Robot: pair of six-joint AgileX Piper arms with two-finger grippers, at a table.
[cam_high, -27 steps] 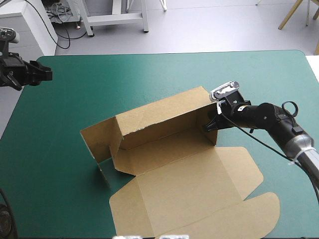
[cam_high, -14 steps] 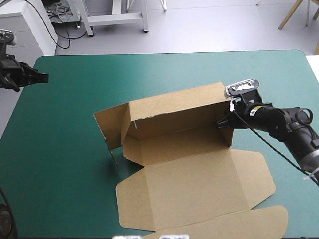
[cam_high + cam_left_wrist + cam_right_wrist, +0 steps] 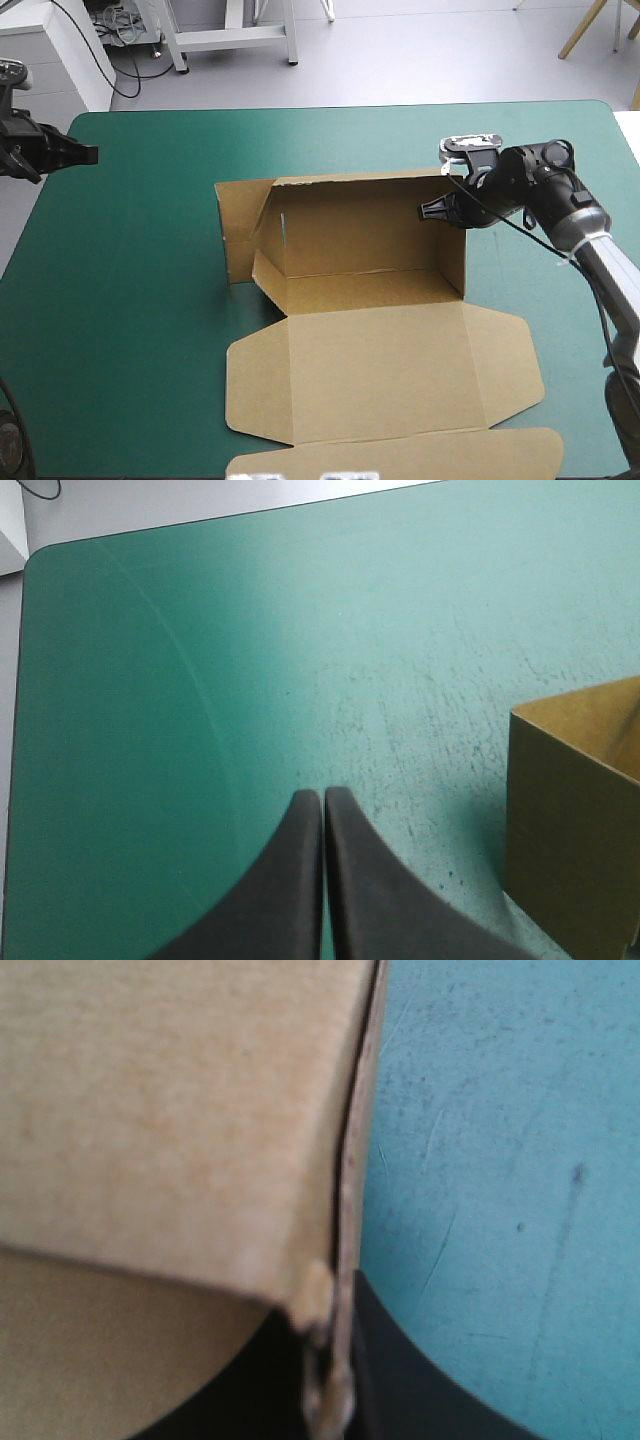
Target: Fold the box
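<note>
The box (image 3: pixel 370 345) has swung square, its back wall now level mid-frame, the right end effector (image 3: pixel 428 210) grasping it. The left end effector (image 3: pixel 90 153) stays clenched.

Soft, even light is falling from overhead on the desk (image 3: pixel 130 250), and the high view is showing bright throughout. The box (image 3: pixel 380 370) is casting only a thin, pale shadow on the desk at 8 o'clock of its raised walls, which are showing a shade darker than the flat lid. A pale sheen is spreading over the desk ahead of the left end effector (image 3: pixel 322 798). In the right wrist view, a dark shadow line is running along the box's edge.
</note>
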